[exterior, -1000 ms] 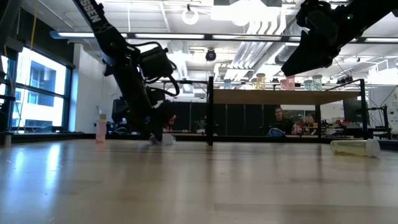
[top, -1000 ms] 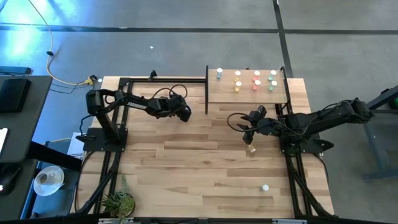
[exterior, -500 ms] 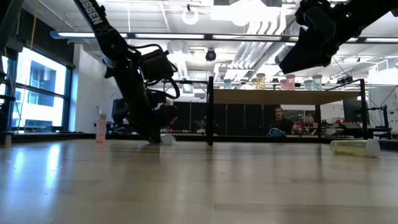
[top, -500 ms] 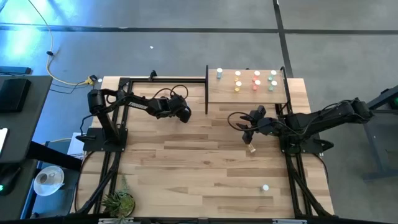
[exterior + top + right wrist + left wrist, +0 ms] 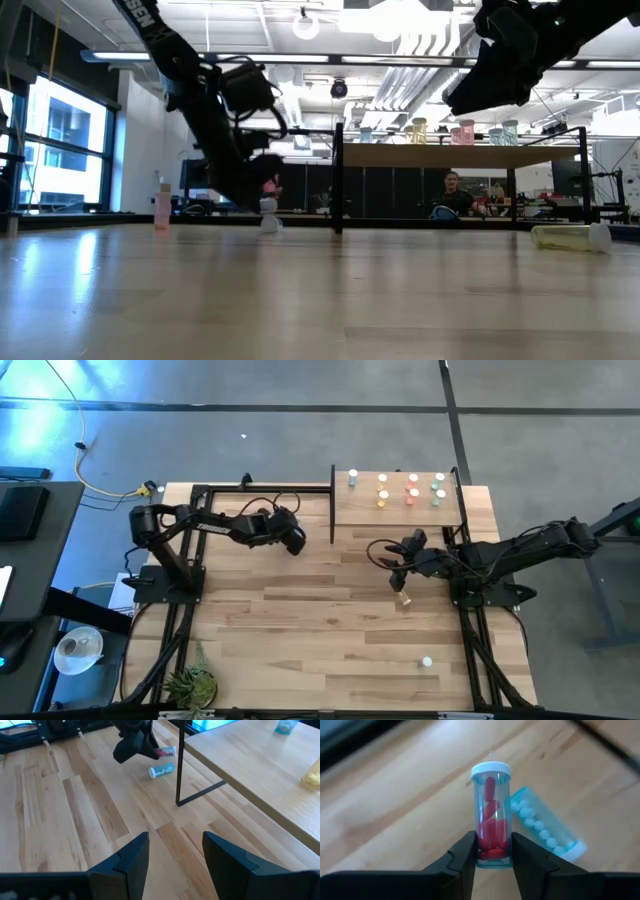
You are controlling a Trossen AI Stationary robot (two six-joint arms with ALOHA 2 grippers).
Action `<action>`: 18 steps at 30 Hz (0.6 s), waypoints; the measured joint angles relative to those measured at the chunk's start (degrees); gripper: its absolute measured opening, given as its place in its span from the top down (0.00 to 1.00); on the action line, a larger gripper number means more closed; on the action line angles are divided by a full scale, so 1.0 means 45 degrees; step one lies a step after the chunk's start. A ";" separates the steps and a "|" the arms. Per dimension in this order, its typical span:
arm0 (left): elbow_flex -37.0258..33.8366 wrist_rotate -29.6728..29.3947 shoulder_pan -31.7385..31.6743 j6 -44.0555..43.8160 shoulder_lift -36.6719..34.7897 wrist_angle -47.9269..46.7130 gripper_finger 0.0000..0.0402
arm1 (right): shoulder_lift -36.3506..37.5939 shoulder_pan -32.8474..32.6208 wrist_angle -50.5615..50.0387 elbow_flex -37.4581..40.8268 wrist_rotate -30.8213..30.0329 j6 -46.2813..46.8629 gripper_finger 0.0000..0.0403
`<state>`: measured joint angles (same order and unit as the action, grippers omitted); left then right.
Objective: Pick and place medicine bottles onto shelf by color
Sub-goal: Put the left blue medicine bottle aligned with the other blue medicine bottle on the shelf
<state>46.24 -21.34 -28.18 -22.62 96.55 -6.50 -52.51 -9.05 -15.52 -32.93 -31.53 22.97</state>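
Observation:
My left gripper (image 5: 297, 543) hangs just left of the shelf (image 5: 395, 510), shut on a clear bottle of red pills with a white cap (image 5: 491, 815). A second bottle, with white pills (image 5: 545, 830), lies on its side on the table right below it. Several medicine bottles (image 5: 410, 488) stand upright along the shelf's far edge. My right gripper (image 5: 400, 573) hovers open in front of the shelf, above a small bottle lying on the table (image 5: 405, 599); in its own view the right gripper (image 5: 175, 850) has nothing between its fingers. My left gripper pinches the red-pill bottle at its bottom end (image 5: 492, 855) between its two fingers. The fingers slant down from the table's left and lie along the bottle. The capped end (image 5: 490, 768) sticks out beyond the fingertips. The bottle (image 5: 270, 185) is lifted clear of the table.
A black upright of the shelf (image 5: 181, 765) stands close to the right of the held bottle. A pink bottle (image 5: 162, 205) stands upright at the left. Another bottle (image 5: 427, 661) stands near the table's front right. A small plant (image 5: 190, 682) sits at the front left corner.
My left gripper has risen from the tabletop, and the red-pill bottle has come up with it, lifted clear. The white-pill bottle has stayed on the table. My right gripper has kept still.

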 joint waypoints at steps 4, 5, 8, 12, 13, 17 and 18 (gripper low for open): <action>0.0010 0.0029 0.0000 0.0534 -0.0854 0.0100 0.76 | 0.0000 0.0006 0.0336 0.0000 -0.0002 -0.0418 0.56; 0.0010 0.0029 0.0000 0.0668 -0.1095 0.0106 0.76 | 0.0000 0.0008 0.0542 0.0000 -0.0006 -0.0583 0.56; 0.0010 0.0046 0.0000 0.1267 -0.1726 0.0305 0.76 | 0.0000 0.0008 0.1358 0.0000 -0.0019 -0.1367 0.56; 0.0024 0.0542 0.0000 0.2354 -0.2488 0.1044 0.75 | 0.0000 0.0040 0.2661 0.0000 -0.0026 -0.2710 0.56; 0.0020 0.0849 0.0000 0.2502 -0.2659 0.1144 0.75 | 0.0000 0.0092 0.2970 0.0000 -0.0011 -0.3046 0.56; 0.0019 0.2268 0.0063 0.2878 -0.3253 0.2002 0.75 | 0.0005 0.0451 0.4017 0.0000 -0.0005 -0.3903 0.56; 0.0000 0.2681 0.0102 0.2939 -0.3328 0.2315 0.75 | 0.0005 0.0583 0.4245 0.0000 -0.0003 -0.4037 0.56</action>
<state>46.24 -9.28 -27.73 -9.40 81.57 3.92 -52.49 -6.43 3.58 -32.93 -31.54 4.80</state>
